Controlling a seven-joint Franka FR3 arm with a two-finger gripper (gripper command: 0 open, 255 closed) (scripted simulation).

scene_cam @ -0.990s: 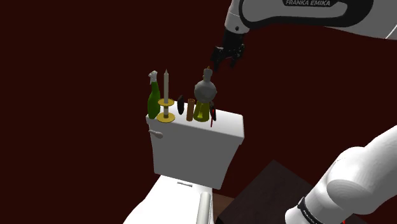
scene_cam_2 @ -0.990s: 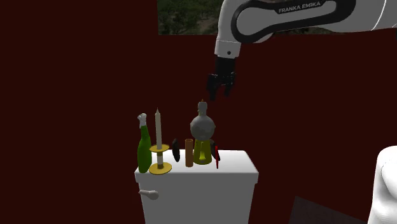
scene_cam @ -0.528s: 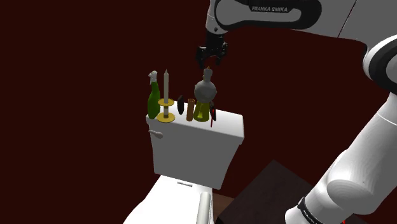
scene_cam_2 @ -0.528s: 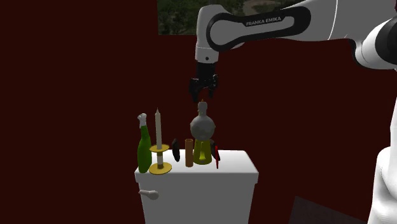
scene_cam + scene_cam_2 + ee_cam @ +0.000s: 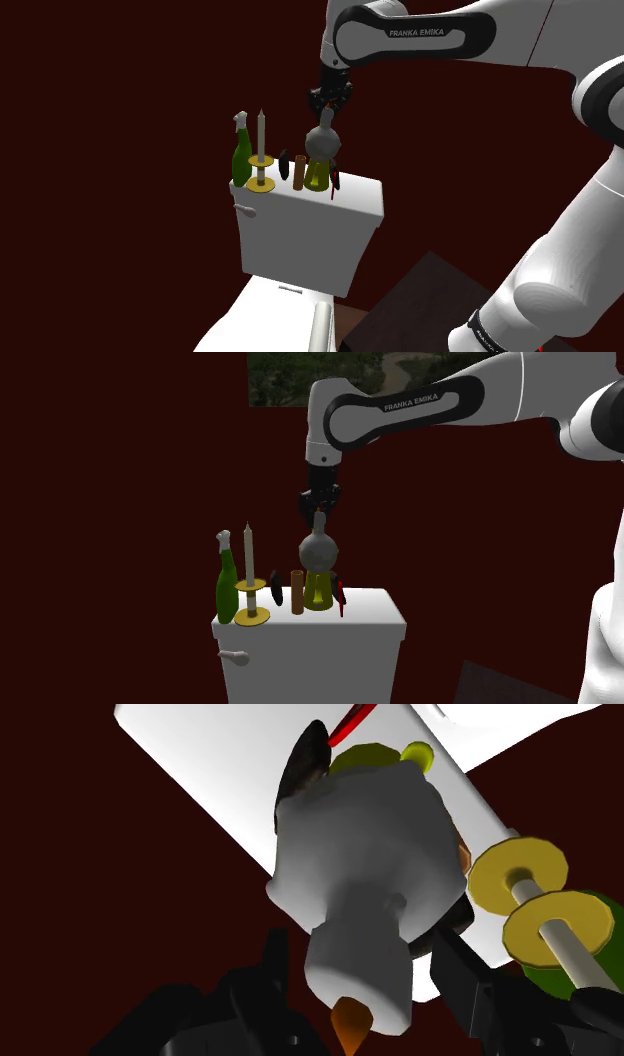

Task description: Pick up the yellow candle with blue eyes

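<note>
The candle [image 5: 320, 152] has a yellow lower body, a round grey upper part and an orange tip; it stands upright on the white toilet tank [image 5: 312, 232]. My black gripper [image 5: 327, 103] hangs just above it, pointing down. In the second exterior view the gripper [image 5: 319, 512] reaches the top of the candle [image 5: 317, 555]. In the wrist view the fingers stand apart on either side of the grey neck of the candle [image 5: 370, 854], and the gripper [image 5: 360, 946] is open without clasping it. The candle's eyes are hidden.
Beside the candle on the tank stand a brown cylinder [image 5: 299, 172], a small black item [image 5: 284, 162], a white taper in a gold holder [image 5: 261, 152], a green bottle [image 5: 241, 156] and a red-and-black item [image 5: 335, 180]. Below is the toilet lid [image 5: 270, 320].
The gripper has travelled toward the shoulder view's left and then down, from up beside the candle to right over its top, fingers now flanking the neck.
</note>
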